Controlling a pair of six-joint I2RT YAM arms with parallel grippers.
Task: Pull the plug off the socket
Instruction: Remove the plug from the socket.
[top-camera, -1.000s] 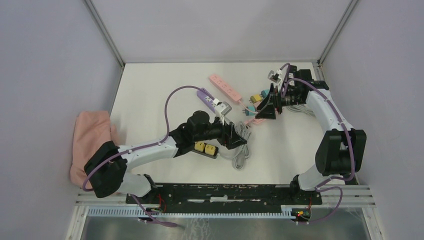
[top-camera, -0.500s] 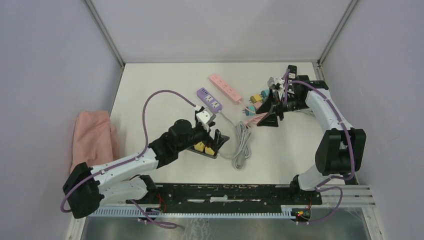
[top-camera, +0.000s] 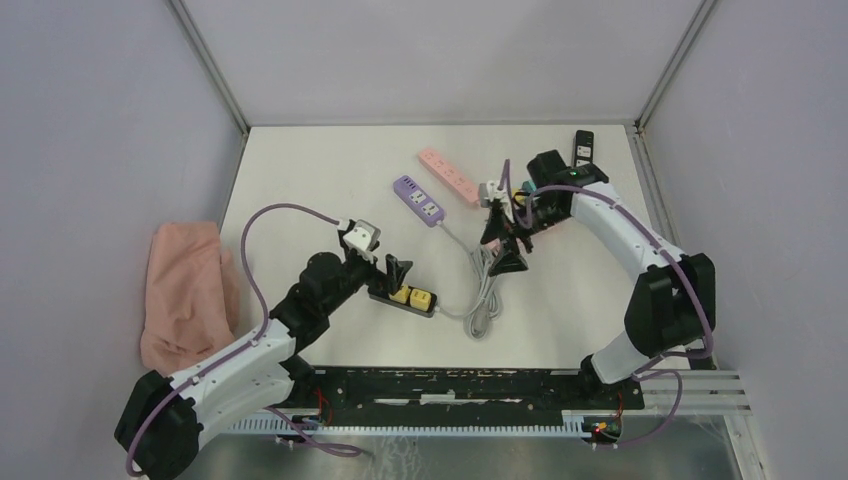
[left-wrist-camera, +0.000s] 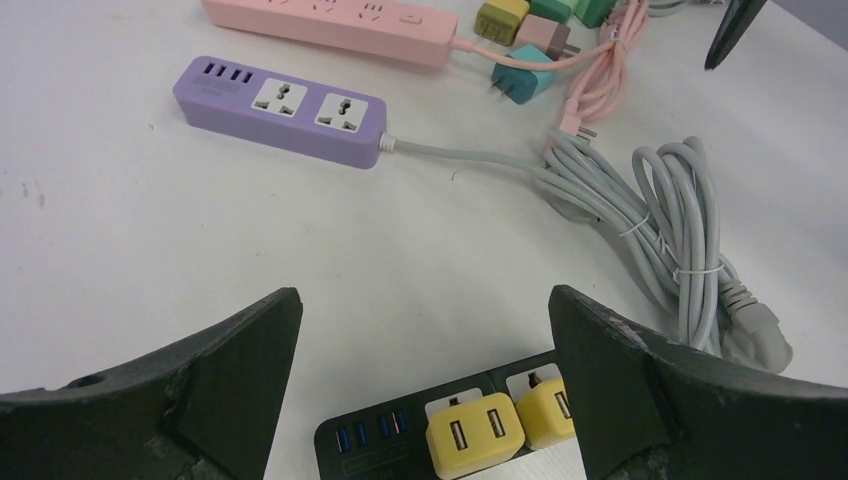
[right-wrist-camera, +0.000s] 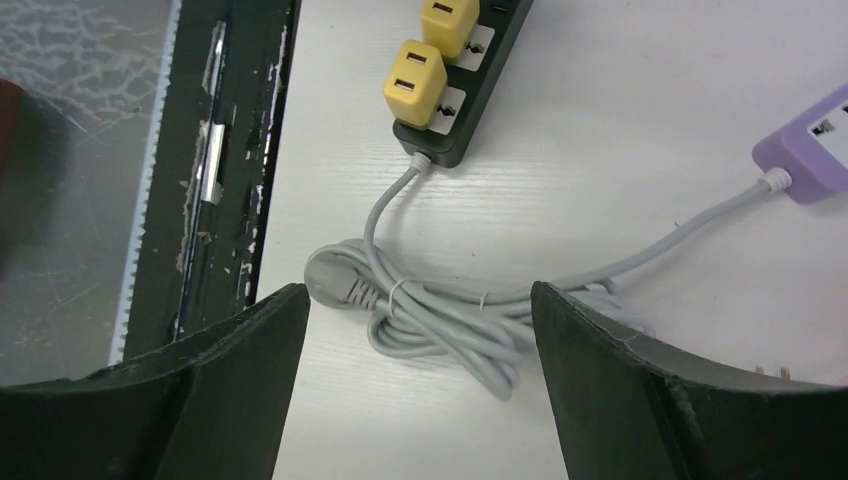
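A black power strip (top-camera: 388, 294) lies near the table's middle front with two yellow plugs (top-camera: 400, 294) (top-camera: 421, 299) seated in it. In the left wrist view the strip (left-wrist-camera: 380, 440) and its plugs (left-wrist-camera: 475, 437) (left-wrist-camera: 545, 410) sit at the bottom edge, just below my open left gripper (left-wrist-camera: 425, 300), which holds nothing. My left gripper (top-camera: 392, 272) hovers over the strip's left end. My right gripper (top-camera: 503, 245) is open and empty above the grey cable coil (top-camera: 485, 290). The right wrist view shows the strip (right-wrist-camera: 480, 70), both plugs (right-wrist-camera: 415, 72) and the coil (right-wrist-camera: 450, 320), with my right gripper (right-wrist-camera: 418, 295) over the coil.
A purple power strip (top-camera: 420, 200) and a pink one (top-camera: 450, 176) lie behind the black strip. Loose teal, olive and brown plugs (left-wrist-camera: 525, 78) lie near the pink cord. A pink cloth (top-camera: 185, 290) sits at the left edge. A black device (top-camera: 583, 145) lies back right.
My left arm moved left to over the black strip. My right arm swung left from the back right to above the cable coil.
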